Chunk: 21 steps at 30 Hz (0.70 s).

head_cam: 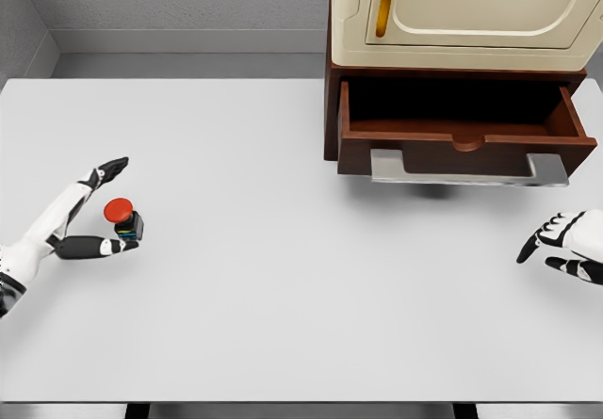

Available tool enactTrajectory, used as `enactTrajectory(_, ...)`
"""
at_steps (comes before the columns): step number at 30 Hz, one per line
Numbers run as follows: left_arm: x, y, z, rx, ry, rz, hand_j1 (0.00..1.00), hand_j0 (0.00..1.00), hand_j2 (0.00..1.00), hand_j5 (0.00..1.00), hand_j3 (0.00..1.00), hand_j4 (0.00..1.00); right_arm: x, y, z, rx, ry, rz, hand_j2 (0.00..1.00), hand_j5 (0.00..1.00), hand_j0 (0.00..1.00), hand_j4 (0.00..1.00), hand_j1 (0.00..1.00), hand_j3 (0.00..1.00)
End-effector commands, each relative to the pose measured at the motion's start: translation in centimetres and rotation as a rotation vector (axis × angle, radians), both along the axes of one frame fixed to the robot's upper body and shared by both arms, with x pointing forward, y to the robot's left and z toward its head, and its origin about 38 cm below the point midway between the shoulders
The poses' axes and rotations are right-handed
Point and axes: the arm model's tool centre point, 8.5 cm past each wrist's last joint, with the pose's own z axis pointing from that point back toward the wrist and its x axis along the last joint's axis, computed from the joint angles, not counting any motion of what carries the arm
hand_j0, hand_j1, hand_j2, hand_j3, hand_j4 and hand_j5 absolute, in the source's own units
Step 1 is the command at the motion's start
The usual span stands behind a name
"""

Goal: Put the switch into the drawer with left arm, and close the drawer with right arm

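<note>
Switch (122, 217) (red button cap, dark base) on white table (283, 278) at far left, well apart from drawer (462, 132) — sits between spread fingers of left hand (89, 217), lower finger touching its base, not clasped. Right hand (563, 247) at right edge, fingers loosely spread, holding nothing. Drawer pulled open under cream cabinet (466, 14) — no readable writing anywhere.
</note>
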Motion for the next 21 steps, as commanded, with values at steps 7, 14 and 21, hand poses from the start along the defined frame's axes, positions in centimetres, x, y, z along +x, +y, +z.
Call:
enactTrajectory(7,0.0,-0.8,-2.6,0.059,0.031,0.018,1.00,1.00,1.00,1.00,1.00,1.00,0.0,0.0,0.1,0.001,0.008,0.002,0.58,0.58,0.58,0.58,0.58,0.58)
enactTrajectory(14,0.0,-0.5,-2.4,0.061,0.027,0.024,0.85,0.85,0.85,0.85,0.85,0.85,-0.1,0.1,0.0,0.006,0.010,0.001,0.58,0.58,0.58,0.58,0.58,0.58)
enactTrajectory(21,0.1,0.1,-2.3,0.065,0.028,0.039,0.73,0.73,0.73,0.73,0.73,0.73,0.2,0.3,0.2,0.022,-0.011,-0.003,0.58,0.58,0.58,0.58,0.58,0.58)
